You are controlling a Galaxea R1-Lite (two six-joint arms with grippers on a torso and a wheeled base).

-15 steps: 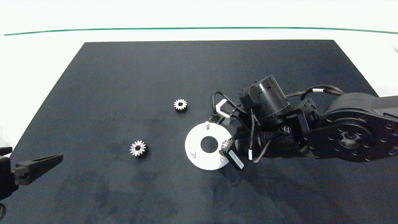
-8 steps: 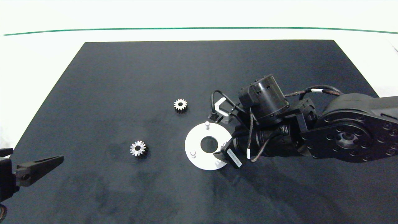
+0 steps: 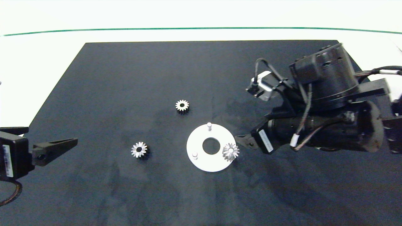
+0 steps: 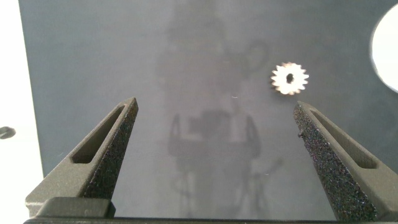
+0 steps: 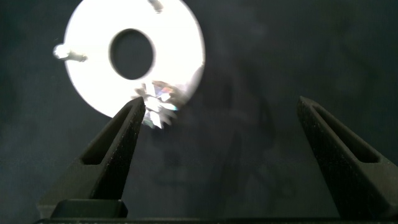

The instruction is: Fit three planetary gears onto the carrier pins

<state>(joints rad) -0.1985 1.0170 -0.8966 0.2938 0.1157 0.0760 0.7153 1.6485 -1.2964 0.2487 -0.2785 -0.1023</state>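
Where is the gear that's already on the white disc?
In the head view, that gear sits on the white disc's right edge, just left of the open right gripper.

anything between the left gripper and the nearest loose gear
Nothing. In the head view only bare dark mat separates the open left gripper from the nearest gear. The left wrist view shows the same bare mat up to that gear.

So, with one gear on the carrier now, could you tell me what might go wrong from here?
1. The seated gear sits at the white disc's rim beside the open right gripper; a stray finger could knock it off.
2. Two loose gears lie flat on the mat, hard to pinch cleanly.
3. The disc appears unclamped, so pressing a gear onto a bare pin may shift it.
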